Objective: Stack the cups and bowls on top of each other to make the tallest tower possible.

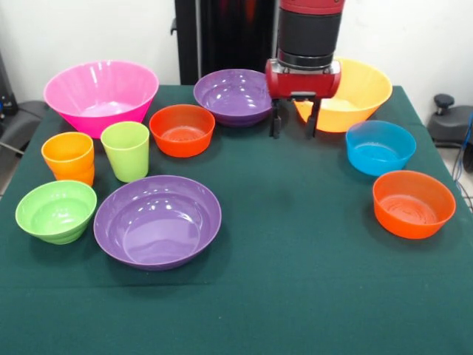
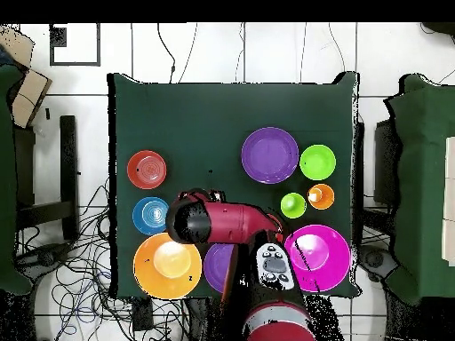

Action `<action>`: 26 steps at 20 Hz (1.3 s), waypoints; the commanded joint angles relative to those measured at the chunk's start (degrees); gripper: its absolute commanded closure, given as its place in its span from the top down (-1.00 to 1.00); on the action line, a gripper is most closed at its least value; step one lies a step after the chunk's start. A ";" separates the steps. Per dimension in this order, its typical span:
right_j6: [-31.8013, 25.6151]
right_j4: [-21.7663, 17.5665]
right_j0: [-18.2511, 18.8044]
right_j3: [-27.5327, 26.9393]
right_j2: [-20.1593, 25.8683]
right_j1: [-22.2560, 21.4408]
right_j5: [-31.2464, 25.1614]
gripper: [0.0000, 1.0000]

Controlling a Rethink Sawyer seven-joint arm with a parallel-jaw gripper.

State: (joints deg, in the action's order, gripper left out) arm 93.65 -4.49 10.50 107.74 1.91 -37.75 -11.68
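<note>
Nothing is stacked: left to right stand the orange stepped-rim tumbler, the large glossy pink plastic bowl (image 1: 101, 95), and a purple bowl (image 1: 233, 96); the gripper (image 1: 295, 118), empty, fingers spread, partly hides the large yellow-orange bowl (image 1: 358, 92)

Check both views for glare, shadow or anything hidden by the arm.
Front view: soft white highlights on the glossy near purple plastic bowl and large pink plastic bowl; the open gripper partly covers the large yellow-orange bowl. Overhead view: even light; the red and black arm hides much of the far purple bowl.
</note>
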 commanded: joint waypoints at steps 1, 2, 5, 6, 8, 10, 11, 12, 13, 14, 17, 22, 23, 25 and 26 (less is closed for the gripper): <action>2.80 0.07 3.69 -1.37 7.58 1.01 -6.34 1.00; 2.49 0.03 4.22 -1.08 7.92 0.56 -6.90 1.00; 3.19 0.32 3.74 -0.64 7.80 -0.66 -8.34 1.00; 3.82 0.50 3.15 -0.89 7.62 -0.59 -8.36 1.00; 4.78 0.68 2.13 -1.58 7.16 -0.22 -8.42 1.00; 5.50 0.89 1.33 -1.96 6.86 0.06 -8.29 1.00; 5.90 1.05 1.01 -1.84 6.83 0.15 -8.03 1.00; 6.34 1.17 0.71 -1.50 6.81 0.10 -7.56 1.00; 6.74 1.37 0.41 -1.20 6.80 -0.04 -7.41 1.00; 7.11 1.61 0.11 -0.94 6.74 -0.40 -7.40 1.00; 7.82 2.36 -0.95 -1.06 6.16 -1.13 -8.49 1.00; 8.15 3.39 -2.09 -1.75 5.41 -1.55 -9.79 1.00; 7.82 3.35 -1.71 -1.39 5.66 -1.43 -9.36 1.00; 6.79 3.08 -0.55 -1.00 6.47 -1.09 -8.75 1.00; 6.24 3.01 0.24 -0.83 7.04 -0.93 -8.66 1.00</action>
State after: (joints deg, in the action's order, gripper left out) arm 93.65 -3.44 9.57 107.79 3.94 -39.39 -13.51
